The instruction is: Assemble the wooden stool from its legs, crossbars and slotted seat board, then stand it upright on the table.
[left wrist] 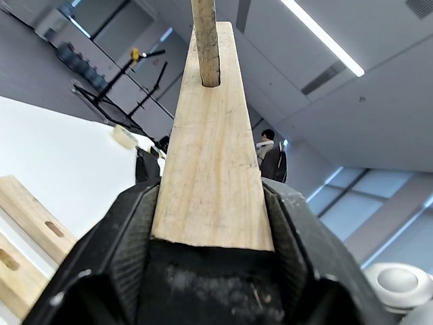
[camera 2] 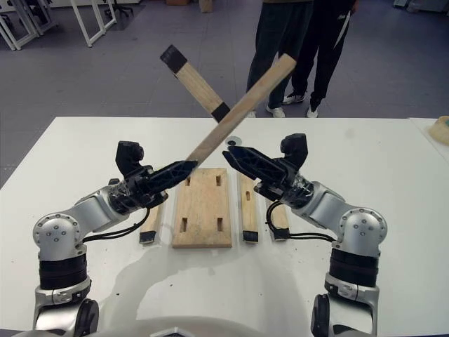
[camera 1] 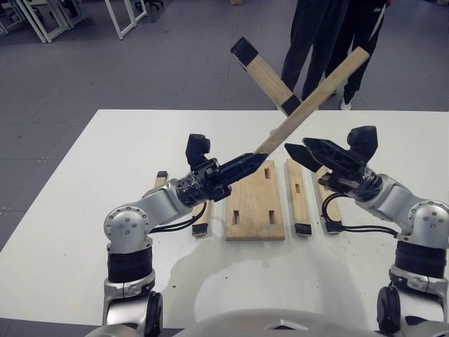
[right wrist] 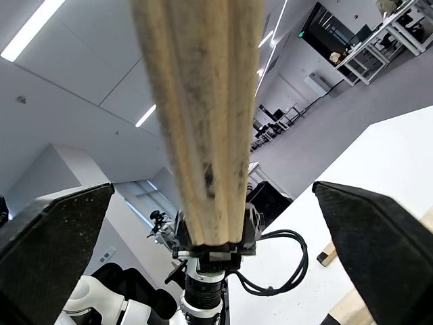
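Matt bare wood seat board and grainy leg; smooth, faintly glossy white table.

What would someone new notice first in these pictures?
The crossed wooden pieces raised above the table, the long one clamped in the left gripper. Next, the right gripper, open, close beside them, and the seat board lying flat below.

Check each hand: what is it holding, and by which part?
Left hand clamps the long pale wooden bar by its lower end; a black-tipped wooden piece crosses it higher up. Right hand is open, holding nothing.
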{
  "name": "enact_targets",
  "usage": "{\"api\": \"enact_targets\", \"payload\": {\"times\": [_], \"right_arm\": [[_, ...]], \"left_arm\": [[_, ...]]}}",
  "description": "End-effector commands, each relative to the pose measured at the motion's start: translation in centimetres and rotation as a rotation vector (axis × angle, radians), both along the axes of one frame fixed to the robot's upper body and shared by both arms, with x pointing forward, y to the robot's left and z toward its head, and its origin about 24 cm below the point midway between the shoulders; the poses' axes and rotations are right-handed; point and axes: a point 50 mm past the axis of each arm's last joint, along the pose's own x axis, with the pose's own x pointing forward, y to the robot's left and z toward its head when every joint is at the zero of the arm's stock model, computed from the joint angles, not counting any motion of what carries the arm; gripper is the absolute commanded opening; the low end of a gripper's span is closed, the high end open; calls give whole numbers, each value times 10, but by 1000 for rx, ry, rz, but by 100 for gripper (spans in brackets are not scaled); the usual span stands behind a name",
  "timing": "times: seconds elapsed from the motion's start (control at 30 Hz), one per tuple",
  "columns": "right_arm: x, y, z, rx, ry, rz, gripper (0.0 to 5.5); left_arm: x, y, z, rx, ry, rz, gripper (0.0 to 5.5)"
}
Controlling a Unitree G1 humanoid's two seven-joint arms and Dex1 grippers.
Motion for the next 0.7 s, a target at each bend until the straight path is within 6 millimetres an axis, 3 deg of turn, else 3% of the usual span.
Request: {"api": "enact_targets", "payload": {"times": [0.03, 0.13, 0.7], "right_arm": [[1, 7, 12, 12, -34, 57, 550], [-1, 10, 14, -20, -45, 83, 550], [-3, 5, 6, -122, -73, 119, 216]], "left_arm": [[-5, -4, 1, 29, -18, -42, 206], [-8, -6, -1, 50, -18, -60, 206], [-3, 2, -3, 93, -20, -61, 206]]}}
